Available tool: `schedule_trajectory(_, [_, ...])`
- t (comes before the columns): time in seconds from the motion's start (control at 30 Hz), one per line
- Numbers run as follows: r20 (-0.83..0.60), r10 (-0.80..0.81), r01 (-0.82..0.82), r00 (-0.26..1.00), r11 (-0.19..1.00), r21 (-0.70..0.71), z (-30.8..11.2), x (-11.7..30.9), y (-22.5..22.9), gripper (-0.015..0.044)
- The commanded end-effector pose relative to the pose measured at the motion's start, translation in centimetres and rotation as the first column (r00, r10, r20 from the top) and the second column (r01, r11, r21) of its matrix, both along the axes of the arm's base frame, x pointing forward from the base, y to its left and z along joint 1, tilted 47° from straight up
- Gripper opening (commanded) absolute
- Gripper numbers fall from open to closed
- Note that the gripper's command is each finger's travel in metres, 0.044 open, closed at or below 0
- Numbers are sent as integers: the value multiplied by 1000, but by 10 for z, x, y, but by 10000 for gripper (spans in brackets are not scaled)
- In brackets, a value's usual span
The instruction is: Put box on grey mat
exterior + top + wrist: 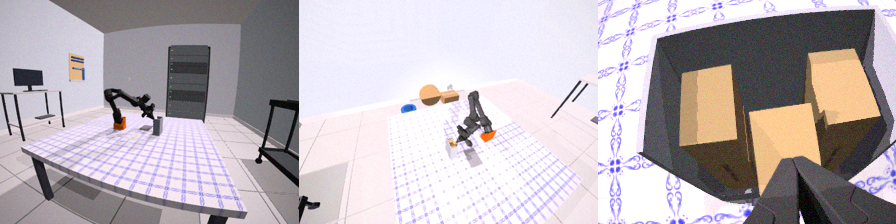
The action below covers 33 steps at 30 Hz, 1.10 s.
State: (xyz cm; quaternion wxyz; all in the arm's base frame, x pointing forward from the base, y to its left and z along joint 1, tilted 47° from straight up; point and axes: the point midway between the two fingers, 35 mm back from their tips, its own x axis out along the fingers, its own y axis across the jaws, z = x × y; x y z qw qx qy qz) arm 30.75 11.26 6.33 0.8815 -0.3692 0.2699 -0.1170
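Jaws pinched shut, empty, at the middle box [780, 130] — light, stiff card, surely; if ER, grip its upper sides!

Black jointed arm, orange base

The arm [471, 123] [123, 94] had chunky dark links; its smooth grey fingers tapered.

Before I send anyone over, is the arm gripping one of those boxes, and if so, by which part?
Nothing is held: the tool is shut, with no box between its fingers.
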Motion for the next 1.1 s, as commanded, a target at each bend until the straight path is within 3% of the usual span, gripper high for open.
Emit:
schedule_trajectory(0.0, [-7, -6, 6, 1000, 1000, -9, -3, -4, -4, 0])
schedule_trajectory(1.07, [-7, -6, 6, 1000, 1000, -9, -9, -14, -10, 0])
